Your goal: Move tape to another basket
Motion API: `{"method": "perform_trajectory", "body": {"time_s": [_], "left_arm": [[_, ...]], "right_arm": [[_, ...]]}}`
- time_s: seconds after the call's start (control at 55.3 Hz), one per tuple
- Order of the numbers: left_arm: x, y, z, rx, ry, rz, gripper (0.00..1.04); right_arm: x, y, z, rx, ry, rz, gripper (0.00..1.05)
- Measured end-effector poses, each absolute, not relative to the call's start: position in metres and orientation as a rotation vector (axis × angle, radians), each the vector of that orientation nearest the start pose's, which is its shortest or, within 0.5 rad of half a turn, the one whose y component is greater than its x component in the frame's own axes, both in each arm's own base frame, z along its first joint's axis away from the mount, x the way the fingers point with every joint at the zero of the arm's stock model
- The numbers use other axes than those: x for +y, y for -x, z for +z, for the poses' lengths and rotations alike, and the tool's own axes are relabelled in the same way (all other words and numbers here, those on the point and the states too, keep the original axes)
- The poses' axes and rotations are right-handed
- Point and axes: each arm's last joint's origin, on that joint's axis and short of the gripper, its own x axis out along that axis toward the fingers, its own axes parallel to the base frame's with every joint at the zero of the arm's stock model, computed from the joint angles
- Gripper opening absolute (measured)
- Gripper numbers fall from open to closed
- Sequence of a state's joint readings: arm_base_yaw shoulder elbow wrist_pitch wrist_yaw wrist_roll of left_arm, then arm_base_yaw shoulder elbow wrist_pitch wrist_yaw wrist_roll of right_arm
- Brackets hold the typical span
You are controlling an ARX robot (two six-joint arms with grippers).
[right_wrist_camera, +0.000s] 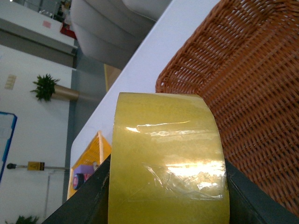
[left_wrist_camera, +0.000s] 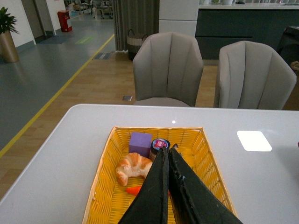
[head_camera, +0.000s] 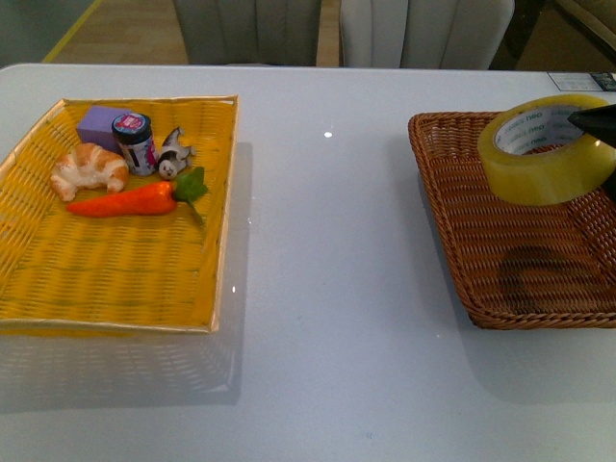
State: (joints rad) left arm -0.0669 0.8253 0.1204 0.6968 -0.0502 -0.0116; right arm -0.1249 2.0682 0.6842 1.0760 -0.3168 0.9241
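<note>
Tape [head_camera: 544,154] — hung at right edge of frame above basket [head_camera: 500,260], right gripper [right_wrist_camera: 168,196] clamped across its width; left gripper [left_wrist_camera: 167,151] lay pressed together. Step wanted a level descent, clear of rim, before release

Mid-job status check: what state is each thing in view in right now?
tape: in the air, tilted, above the basket, not resting in it.
basket: on the table, tape's shadow on its floor.
right gripper: shut on the tape.
left gripper: shut, holding nothing, above the yellow tray.
jar: upright in the tray, lid on.
carrot: lying flat in the tray.
</note>
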Motion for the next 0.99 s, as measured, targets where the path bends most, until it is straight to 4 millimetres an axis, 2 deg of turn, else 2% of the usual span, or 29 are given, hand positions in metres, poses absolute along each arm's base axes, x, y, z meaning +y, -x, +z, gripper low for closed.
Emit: {"method": "perform_trajectory", "body": {"time_s": [0.127, 0.343, 0.56, 0.723, 0.849, 0.994], "left_arm": [[-0.001, -0.154, 0.18, 0.006, 0.01, 0.002, 0.02], [-0.001, -0.139, 0.172, -0.002, 0.01, -0.004, 0.02], [-0.001, -0.132, 0.169, -0.005, 0.01, -0.004, 0.02], [-0.001, -0.125, 0.17, -0.01, 0.01, -0.004, 0.02], [0.0, -0.122, 0.171, -0.014, 0.01, -0.004, 0.02], [0.0, -0.117, 0.171, -0.015, 0.01, -0.004, 0.02]], "right_arm": [[-0.037, -0.355, 0.056, 0.384, -1.016, -0.015, 0.47], [-0.039, -0.373, 0.029, 0.422, -1.057, -0.081, 0.47], [-0.04, -0.382, 0.012, 0.481, -1.058, -0.16, 0.47], [-0.04, -0.385, 0.012, 0.483, -1.056, -0.167, 0.48], [-0.042, -0.379, 0.009, 0.49, -1.059, -0.172, 0.69], [-0.046, -0.361, 0.007, 0.504, -1.059, -0.175, 0.96]]}}
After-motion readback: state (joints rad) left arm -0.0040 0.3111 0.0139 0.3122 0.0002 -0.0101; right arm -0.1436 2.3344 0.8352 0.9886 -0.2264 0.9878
